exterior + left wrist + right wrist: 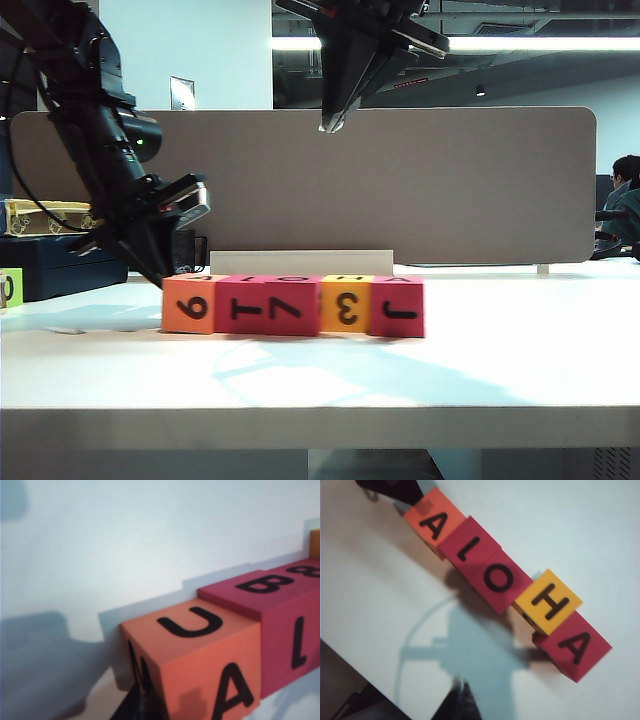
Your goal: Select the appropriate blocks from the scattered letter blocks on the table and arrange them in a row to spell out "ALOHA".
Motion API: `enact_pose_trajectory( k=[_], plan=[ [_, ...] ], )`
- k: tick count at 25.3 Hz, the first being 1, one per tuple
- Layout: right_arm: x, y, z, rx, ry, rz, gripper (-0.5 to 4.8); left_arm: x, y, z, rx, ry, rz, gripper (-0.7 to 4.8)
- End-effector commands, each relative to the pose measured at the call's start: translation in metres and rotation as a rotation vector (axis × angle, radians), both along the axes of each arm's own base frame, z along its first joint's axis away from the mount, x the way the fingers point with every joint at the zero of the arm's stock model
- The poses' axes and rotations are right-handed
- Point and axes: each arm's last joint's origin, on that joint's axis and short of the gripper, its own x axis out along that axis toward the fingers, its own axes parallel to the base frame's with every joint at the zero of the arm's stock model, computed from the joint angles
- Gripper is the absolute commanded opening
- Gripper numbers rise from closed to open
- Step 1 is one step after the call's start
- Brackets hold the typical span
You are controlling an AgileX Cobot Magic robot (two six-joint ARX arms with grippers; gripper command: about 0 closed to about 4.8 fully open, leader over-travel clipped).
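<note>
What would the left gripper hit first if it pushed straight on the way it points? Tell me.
Probably the orange block: the shut left gripper points at its end face from beside the row, fingers almost on it. Whether they already touch is unclear.

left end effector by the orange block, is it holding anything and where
Nothing is held. The left end effector is shut, its tip at the orange block's outer end. The right end effector hangs shut above the row, empty.

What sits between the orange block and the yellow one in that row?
Two pink-red blocks, touching side by side, fill the stretch between the orange block and the yellow block. The right wrist view shows their tops reading L and O.
</note>
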Motion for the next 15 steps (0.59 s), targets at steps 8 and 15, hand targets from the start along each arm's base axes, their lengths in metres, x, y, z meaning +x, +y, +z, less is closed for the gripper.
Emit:
enact_pose_trajectory(
  k=[8, 15],
  plan=[
    [-0.001, 0.000, 0.004, 0.006, -0.013, 0.003, -0.04, 0.000, -0.015, 0.002, 0.072, -0.054, -0.022, -0.06],
    [-0.001, -0.001, 0.004, -0.017, -0.026, -0.017, -0.04, -0.009, -0.011, 0.013, 0.165, -0.028, 0.015, -0.06]
  ],
)
